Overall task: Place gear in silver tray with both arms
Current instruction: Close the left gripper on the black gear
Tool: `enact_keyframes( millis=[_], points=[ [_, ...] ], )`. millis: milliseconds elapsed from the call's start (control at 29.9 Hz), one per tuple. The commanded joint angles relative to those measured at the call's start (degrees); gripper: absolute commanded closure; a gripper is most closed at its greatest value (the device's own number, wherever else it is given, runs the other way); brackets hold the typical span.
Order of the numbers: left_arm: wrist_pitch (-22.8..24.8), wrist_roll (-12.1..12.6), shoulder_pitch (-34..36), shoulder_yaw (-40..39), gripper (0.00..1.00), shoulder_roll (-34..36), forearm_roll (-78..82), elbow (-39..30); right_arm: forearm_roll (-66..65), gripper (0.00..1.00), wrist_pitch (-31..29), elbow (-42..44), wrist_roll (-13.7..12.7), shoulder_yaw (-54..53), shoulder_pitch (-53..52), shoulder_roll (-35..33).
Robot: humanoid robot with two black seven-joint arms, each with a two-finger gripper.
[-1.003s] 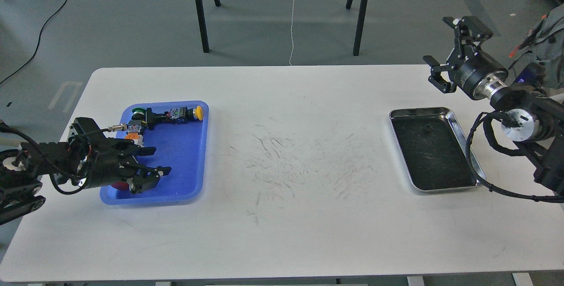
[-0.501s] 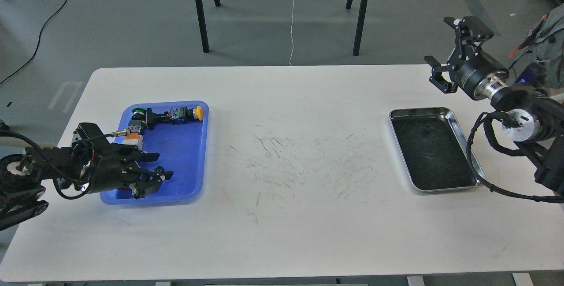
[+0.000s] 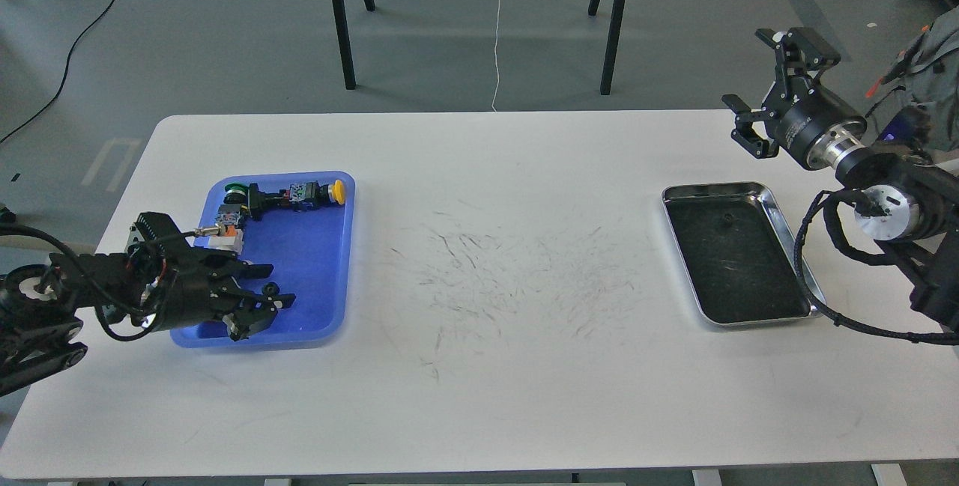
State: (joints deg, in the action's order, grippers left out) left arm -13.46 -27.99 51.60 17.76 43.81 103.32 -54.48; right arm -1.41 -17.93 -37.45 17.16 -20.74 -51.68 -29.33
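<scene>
The silver tray (image 3: 712,188) lies at the right of the white table, and its dark floor holds nothing I can make out. My left gripper (image 3: 278,284) is open and low over the front part of a blue tray (image 3: 311,246), fingers pointing right. A small round black part, likely the gear, shows between its fingertips. My right gripper (image 3: 753,85) is open and empty, held in the air behind the silver tray near the table's far right edge.
Several small parts lie along the back of the blue tray: a yellow-capped button (image 3: 339,190), a green-ringed part (image 3: 237,189) and an orange and white part (image 3: 225,235). Black table legs (image 3: 341,22) stand behind the table. My right arm's cable (image 3: 805,276) hangs beside the silver tray.
My left gripper has sunk lower into the blue tray and shifted slightly right. A red thing seen under it earlier is now covered. The right arm has barely moved.
</scene>
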Motion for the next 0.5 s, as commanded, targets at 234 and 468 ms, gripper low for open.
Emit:
enact_keyframes(
  millis=[234, 468],
  points=[
    [0.0, 0.0, -0.8, 1.0, 0.52, -1.8, 0.4, 2.5, 0.0, 0.02, 0.0, 0.0, 0.0, 0.0, 0.0, 0.0],
    [0.1, 0.0, -0.7, 1.0, 0.59, -1.8, 0.4, 3.4, 0.0, 0.02, 0.0, 0.1, 0.1, 0.0, 0.0, 0.0]
  ],
)
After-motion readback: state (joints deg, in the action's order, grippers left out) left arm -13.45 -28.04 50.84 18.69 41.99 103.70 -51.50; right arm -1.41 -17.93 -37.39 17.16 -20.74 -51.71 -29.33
